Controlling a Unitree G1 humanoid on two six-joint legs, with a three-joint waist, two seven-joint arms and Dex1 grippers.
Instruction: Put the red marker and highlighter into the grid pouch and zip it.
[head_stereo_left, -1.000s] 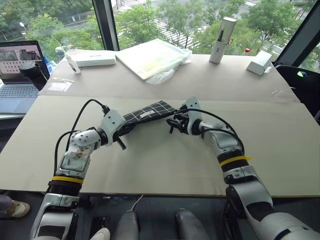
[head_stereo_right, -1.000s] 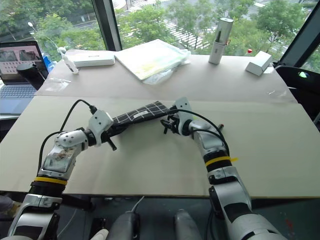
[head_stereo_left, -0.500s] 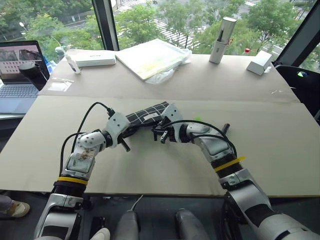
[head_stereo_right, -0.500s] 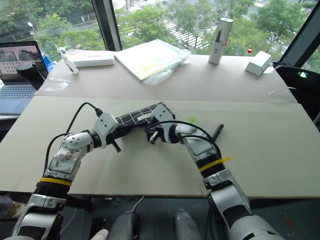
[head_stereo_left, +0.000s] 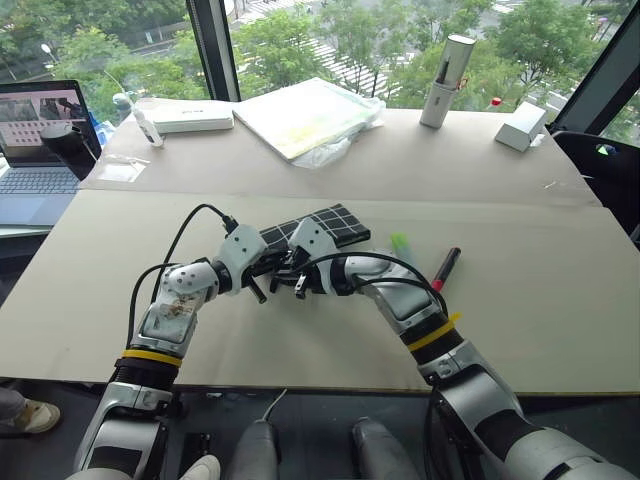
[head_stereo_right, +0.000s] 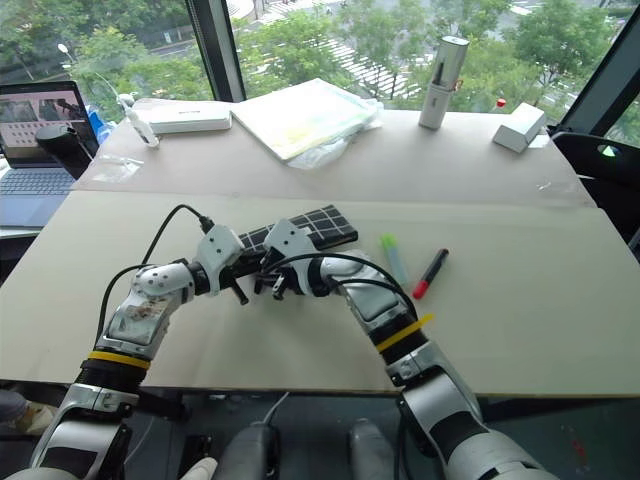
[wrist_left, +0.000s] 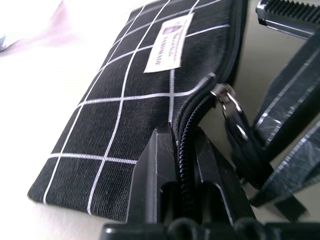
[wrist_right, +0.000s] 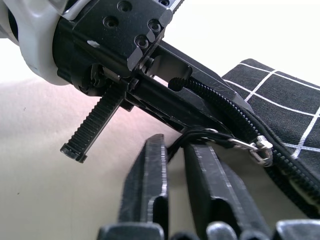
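The grid pouch (head_stereo_left: 325, 224) has its left end raised off the cardboard-covered table, black with white lines and a small white label. My left gripper (wrist_left: 182, 145) is shut on the zipper edge at the pouch's left end. My right gripper (wrist_right: 175, 147) sits right beside it, fingers a little apart, with the black pull cord (wrist_right: 197, 136) at their tips and the metal zipper slider (wrist_right: 260, 149) just past them. To the right of the pouch, the highlighter (head_stereo_left: 400, 245) with its light green cap and the red marker (head_stereo_left: 445, 268) lie on the table, untouched.
A laptop (head_stereo_left: 35, 150) stands at the far left. At the back are a white box (head_stereo_left: 190, 117), a plastic-wrapped pad (head_stereo_left: 305, 115), a silver cylinder (head_stereo_left: 446, 82) and a small white box (head_stereo_left: 520, 125). Bare cardboard (head_stereo_left: 520, 300) spreads to the right.
My right gripper has travelled left along the pouch's near edge, from its right end to beside the left gripper. The arm's move uncovered the highlighter and red marker. The left gripper shifted slightly to the right.
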